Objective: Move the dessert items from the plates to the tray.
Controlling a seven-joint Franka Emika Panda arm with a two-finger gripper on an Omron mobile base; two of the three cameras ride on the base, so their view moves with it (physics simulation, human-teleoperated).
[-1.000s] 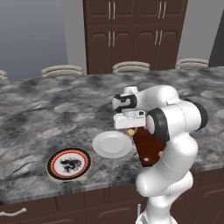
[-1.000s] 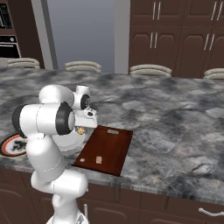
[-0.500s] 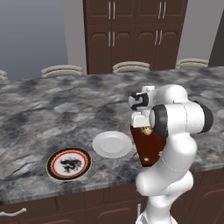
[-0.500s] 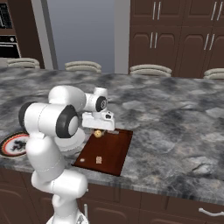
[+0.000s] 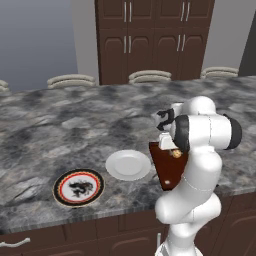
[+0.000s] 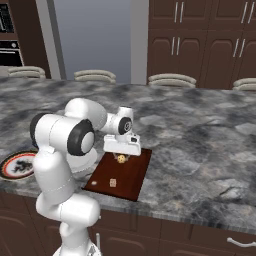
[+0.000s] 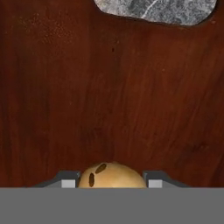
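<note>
I hold my gripper (image 6: 121, 158) over the far half of the tray (image 6: 131, 176), its fingers closed on the golden-tan cookie (image 6: 121, 159), which hangs just above the wood without touching it as far as I can tell. Looking along my hand, the cookie (image 7: 112, 176) sits between my two finger tips (image 7: 68, 181), with the reddish-brown tray (image 7: 109, 96) below and its handle slot at the top edge. The paler brownish piece (image 6: 112, 183) already lies on the near part of the tray. From the left side, the plain white plate (image 5: 128, 165) stands just beside the tray (image 5: 167, 167), and the patterned plate (image 5: 78, 187) sits near it, toward the front edge of the grey marble counter (image 5: 60, 130)
</note>
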